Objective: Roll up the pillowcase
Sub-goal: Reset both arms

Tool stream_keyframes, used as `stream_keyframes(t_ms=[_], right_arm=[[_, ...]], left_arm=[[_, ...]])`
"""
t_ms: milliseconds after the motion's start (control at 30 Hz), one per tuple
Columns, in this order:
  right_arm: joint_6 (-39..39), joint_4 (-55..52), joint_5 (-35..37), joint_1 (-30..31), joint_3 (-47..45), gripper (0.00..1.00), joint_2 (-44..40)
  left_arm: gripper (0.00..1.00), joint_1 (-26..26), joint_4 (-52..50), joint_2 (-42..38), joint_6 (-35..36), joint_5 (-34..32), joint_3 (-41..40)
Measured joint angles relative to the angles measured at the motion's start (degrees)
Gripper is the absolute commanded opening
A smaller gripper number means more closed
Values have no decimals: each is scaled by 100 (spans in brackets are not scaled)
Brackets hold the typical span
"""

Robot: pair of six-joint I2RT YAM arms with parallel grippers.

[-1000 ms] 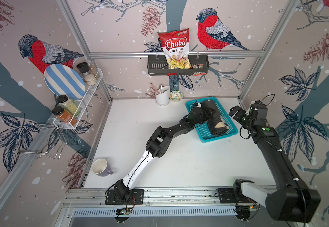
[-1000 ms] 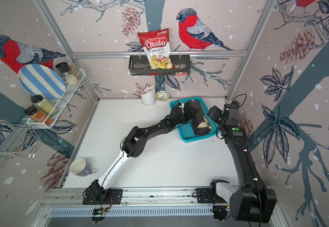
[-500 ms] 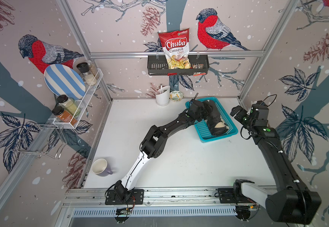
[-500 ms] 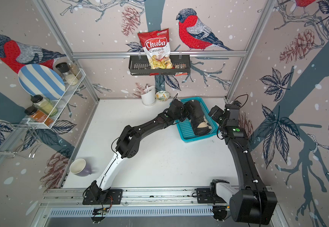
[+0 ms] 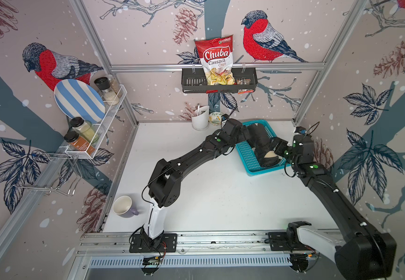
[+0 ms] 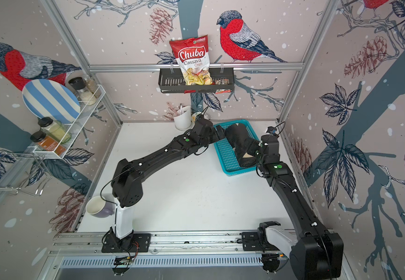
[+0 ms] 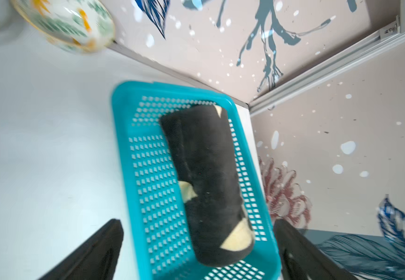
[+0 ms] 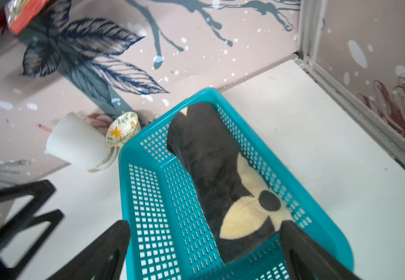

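- Black plush pillowcase (image 7: pixel 208 184) with cream motifs lies rolled into a tight cylinder inside the teal basket (image 7: pixel 153 184), straight ahead of the left gripper (image 7: pixel 197 223) in the left wrist view.
- Left gripper's jaws stand wide apart and hold nothing. One of its fingers (image 7: pixel 94 249) shows over the white table (image 7: pixel 39 157) beside the basket, and the other shows past the basket's opposite rim.
- Right gripper (image 8: pixel 205 225) is spread just as wide and is also empty. In the right wrist view the end of the roll with the cream flower lies between its two fingers, down in the basket. Whether the fingers touch the cloth cannot be told.
- In both top views the roll stretches between the two grippers. The left gripper is at the end nearer the back wall, and the right gripper is at the cream-flowered end.
- The roll lies along one long side of the basket, so bare mesh floor shows along the other.
- A small flowered bowl (image 8: pixel 122 129) and a white cup (image 8: pixel 77 143) stand just beside the basket's far corner, beyond the right gripper and close to the left one.
- A purple mug (image 5: pixel 124 206), seen in a top view, sits well apart from both grippers.
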Motion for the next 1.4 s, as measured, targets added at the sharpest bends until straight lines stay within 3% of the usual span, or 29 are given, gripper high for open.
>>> stream_keyframes(t_ms=[100, 300, 433, 567, 767, 1100, 1200, 1400], right_arm=[[-205, 667, 407, 142, -695, 100, 63], [-903, 2553, 1021, 232, -2109, 100, 367], [-1419, 3628, 1373, 74, -2312, 100, 857], [-1725, 4568, 1425, -269, -2411, 100, 1488], [-2068, 6124, 1110, -579, -2870, 100, 1897], [-2103, 8159, 385, -951, -3626, 100, 2385], [-2107, 8102, 289, -1032, -3563, 100, 2382], [-2002, 8041, 240, -1091, -3521, 100, 2400]], left_arm=[[99, 197, 122, -933, 518, -656, -1222], [98, 1224, 837, -2914, 1366, -1803, -3941], [98, 2151, 1604, -4070, 2035, -2234, -5718], [98, 3136, 2791, -4852, 2763, -2435, -7001], [98, 4026, 4597, -4212, 3536, -2511, -7932], [98, 4225, 7335, -2566, 4240, -1202, -8303], [98, 4227, 7949, -2295, 4454, -621, -8454], [99, 4227, 8308, -2253, 4592, -256, -8467]])
